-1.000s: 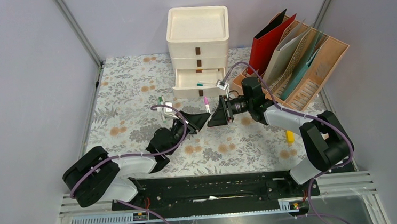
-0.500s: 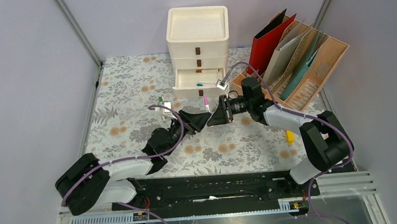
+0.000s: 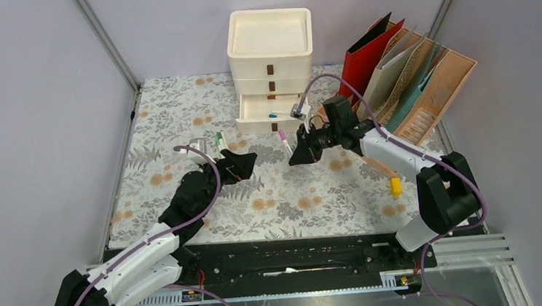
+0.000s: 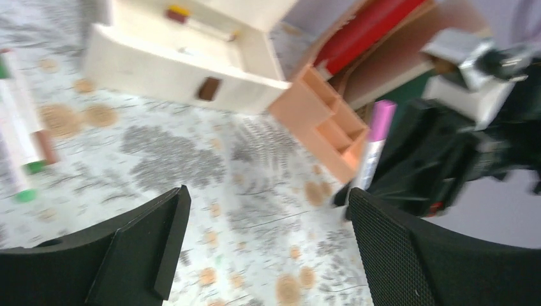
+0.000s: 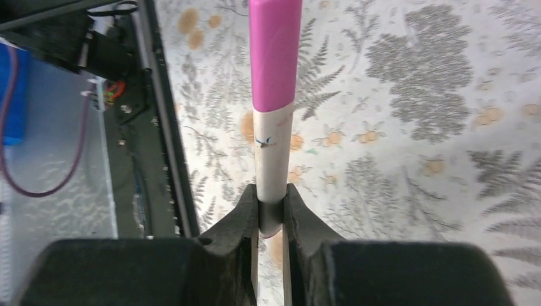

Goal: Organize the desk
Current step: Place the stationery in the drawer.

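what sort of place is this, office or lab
Likely a lab mock-up of an office desk: a small drawer unit, a file rack of folders and loose markers, boxed in by plain panels.

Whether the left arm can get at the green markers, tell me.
Likely yes: the left gripper is open and empty, and the green markers lie in the open close beside it, with nothing between them.

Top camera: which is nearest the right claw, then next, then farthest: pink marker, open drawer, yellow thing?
1. Pink marker: held in the right claw.
2. Open drawer: behind the claw, toward the back wall.
3. Yellow thing: far right, toward the front.
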`<state>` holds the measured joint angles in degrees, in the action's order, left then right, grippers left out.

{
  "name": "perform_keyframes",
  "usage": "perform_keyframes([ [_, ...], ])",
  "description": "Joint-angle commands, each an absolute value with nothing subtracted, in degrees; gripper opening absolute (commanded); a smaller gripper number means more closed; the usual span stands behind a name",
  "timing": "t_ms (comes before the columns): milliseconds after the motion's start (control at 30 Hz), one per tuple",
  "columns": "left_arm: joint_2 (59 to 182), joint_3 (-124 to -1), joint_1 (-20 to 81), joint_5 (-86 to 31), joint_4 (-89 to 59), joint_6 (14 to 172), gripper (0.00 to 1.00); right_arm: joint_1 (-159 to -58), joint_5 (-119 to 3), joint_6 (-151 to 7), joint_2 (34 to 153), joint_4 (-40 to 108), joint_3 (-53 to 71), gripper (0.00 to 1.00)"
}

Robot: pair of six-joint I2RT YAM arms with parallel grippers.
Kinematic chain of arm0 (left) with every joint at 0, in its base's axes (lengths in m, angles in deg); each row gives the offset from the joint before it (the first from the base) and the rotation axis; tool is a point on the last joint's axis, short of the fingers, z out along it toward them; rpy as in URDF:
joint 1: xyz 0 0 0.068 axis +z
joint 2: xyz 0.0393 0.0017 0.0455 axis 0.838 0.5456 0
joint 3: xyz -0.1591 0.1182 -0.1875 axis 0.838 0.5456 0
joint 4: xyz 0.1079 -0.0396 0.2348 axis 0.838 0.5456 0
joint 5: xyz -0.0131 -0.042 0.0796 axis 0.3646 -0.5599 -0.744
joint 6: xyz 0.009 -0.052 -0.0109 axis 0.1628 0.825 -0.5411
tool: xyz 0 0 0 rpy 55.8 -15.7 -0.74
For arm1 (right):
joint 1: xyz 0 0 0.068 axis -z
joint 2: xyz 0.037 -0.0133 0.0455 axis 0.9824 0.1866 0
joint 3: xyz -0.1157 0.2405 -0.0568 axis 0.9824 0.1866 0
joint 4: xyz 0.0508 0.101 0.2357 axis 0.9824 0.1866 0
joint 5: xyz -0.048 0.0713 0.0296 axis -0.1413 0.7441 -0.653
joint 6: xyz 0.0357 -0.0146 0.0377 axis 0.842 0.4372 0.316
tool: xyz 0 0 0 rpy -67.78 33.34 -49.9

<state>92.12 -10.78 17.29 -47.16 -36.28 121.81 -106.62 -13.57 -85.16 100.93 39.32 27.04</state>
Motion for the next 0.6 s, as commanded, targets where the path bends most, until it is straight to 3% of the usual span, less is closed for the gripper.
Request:
perform_keyframes([
  [0, 88.6, -12.3, 21.2, -47.7, -22.8, 117.4, 0.99, -107.0, -24.4, -102.1, 100.9, 55.8, 18.1, 0.00],
  [200, 87.4, -11.3, 23.4, -48.0, -19.4, 115.3, 0.99, -107.1, -39.5, -114.1, 107.0, 67.5, 5.4, 0.00],
  [567, 86.4, -9.6, 24.1, -50.7, -17.4, 113.7, 0.99, -108.6, -59.8, -122.7, 122.0, 72.1, -18.9, 0.00],
])
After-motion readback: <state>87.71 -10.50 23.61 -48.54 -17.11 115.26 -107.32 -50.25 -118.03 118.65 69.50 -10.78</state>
